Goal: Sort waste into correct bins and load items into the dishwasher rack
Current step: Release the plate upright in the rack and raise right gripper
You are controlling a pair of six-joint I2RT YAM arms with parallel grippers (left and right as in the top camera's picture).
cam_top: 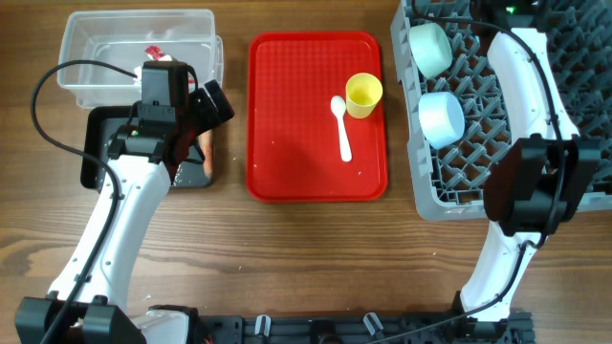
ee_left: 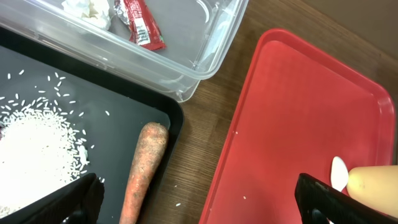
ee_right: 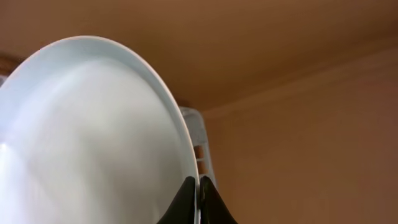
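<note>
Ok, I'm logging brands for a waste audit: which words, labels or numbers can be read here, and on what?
Red snack wrapper in the clear tub: white print, too blurred to read.
Pale blue plate held by the right gripper: no markings in view.
Nothing else shows legible text.

Open going over the left half and lower strip of the red tray (cam_top: 296, 143), centre frame; upper right taken by a yellow cup (cam_top: 363, 94) and white spoon (cam_top: 341, 129). Narrow wood lanes either side, toward black tray (cam_top: 93, 148) at left, grey rack (cam_top: 430, 196) at right. Left arm (cam_top: 158, 105) looming over black tray and clear tub (cam_top: 76, 43); right arm (cam_top: 535, 182), pale blue plate (ee_right: 93, 137) pinched at its end, across the rack's right half, pale green bowl (cam_top: 430, 48) and pale blue bowl (cam_top: 442, 118) lodged in its left. Bare table (cam_top: 306, 248) along the bottom.
</note>
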